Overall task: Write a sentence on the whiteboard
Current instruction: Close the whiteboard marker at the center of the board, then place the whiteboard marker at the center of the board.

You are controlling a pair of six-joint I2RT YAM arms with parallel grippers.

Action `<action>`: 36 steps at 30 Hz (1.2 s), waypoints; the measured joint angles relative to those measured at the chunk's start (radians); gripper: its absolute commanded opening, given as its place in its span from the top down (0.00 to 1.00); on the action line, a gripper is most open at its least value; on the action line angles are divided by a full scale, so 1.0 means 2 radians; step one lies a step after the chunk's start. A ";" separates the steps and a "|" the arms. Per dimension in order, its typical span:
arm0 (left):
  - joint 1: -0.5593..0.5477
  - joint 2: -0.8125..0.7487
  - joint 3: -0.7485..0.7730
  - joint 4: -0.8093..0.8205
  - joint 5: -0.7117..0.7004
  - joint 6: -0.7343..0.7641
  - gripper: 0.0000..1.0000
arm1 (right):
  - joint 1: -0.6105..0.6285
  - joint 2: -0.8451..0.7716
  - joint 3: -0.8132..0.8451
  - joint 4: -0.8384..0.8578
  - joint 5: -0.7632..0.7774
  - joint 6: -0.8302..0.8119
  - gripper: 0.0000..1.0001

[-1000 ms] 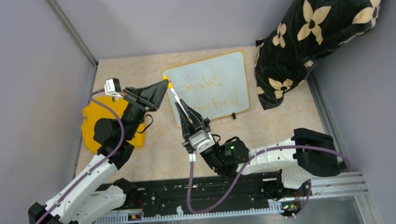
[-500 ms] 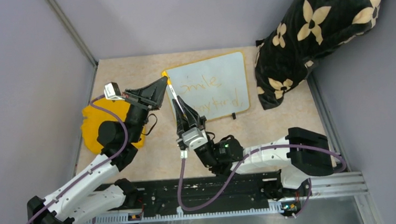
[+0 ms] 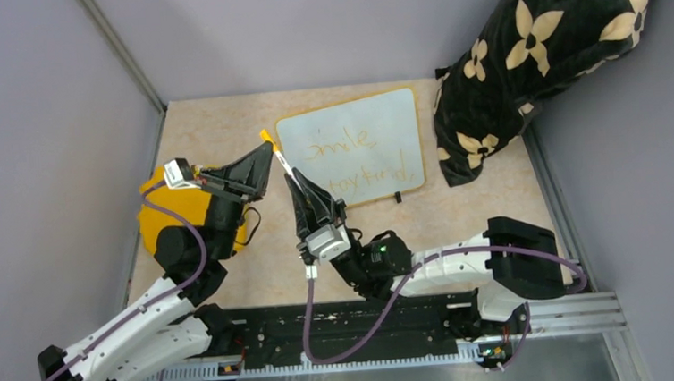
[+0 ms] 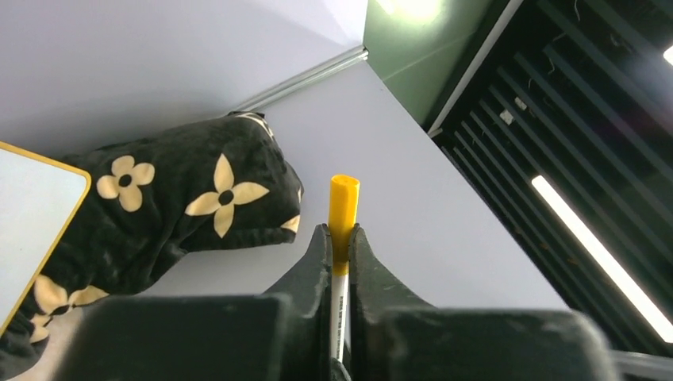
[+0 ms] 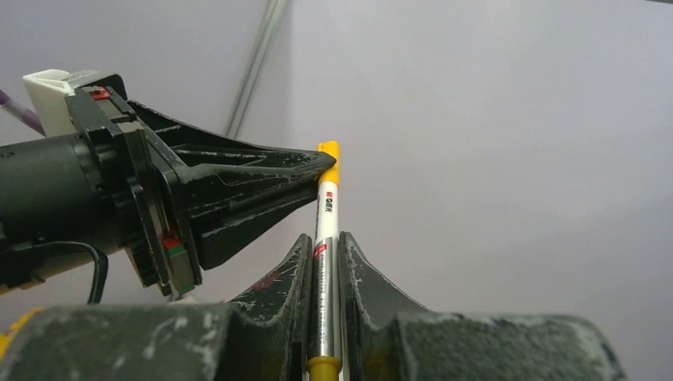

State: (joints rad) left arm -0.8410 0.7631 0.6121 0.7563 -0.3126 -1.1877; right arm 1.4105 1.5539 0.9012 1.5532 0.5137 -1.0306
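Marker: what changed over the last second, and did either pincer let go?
The marker, clamped in both the left pincer and the right pincer, moved left, clear of the left edge of the whiteboard; both arms swung left with it. Neither let go. The whiteboard, the sentence and the flowered cushion stayed put.

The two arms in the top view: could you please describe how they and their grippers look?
Both have white shells with black joints. The left arm and right arm each carry a purple cable. The left gripper and right gripper have black, tapered, scuffed fingers.
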 measured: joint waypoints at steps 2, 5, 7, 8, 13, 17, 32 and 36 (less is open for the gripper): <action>-0.011 -0.021 -0.004 -0.012 -0.002 0.013 0.68 | 0.003 -0.010 -0.013 -0.001 -0.013 0.006 1.00; -0.047 -0.053 -0.012 -0.048 0.044 0.032 0.40 | 0.001 -0.021 -0.025 -0.001 -0.019 0.010 1.00; -0.057 -0.067 -0.013 -0.063 0.059 0.046 0.23 | 0.001 -0.029 -0.038 -0.002 -0.015 0.013 1.00; -0.059 -0.073 -0.013 -0.070 0.066 0.052 0.13 | 0.002 -0.032 -0.044 -0.002 -0.011 0.013 1.00; -0.071 -0.095 -0.009 -0.117 0.096 0.075 0.01 | 0.012 -0.048 -0.079 -0.004 0.010 0.010 1.00; -0.071 -0.113 -0.004 -0.184 0.093 0.101 0.01 | 0.027 -0.082 -0.122 -0.004 0.026 0.019 1.00; -0.071 -0.223 0.021 -0.439 -0.080 0.223 0.01 | 0.030 -0.283 -0.211 -0.410 0.077 0.287 1.00; -0.071 -0.211 0.022 -0.474 -0.109 0.241 0.01 | 0.029 -0.264 -0.212 -0.525 0.075 0.377 1.00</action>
State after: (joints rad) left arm -0.9825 0.3405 0.6556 -0.1921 -0.5304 -0.7052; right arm 1.4677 1.0264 0.4778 0.5034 0.6636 -0.2760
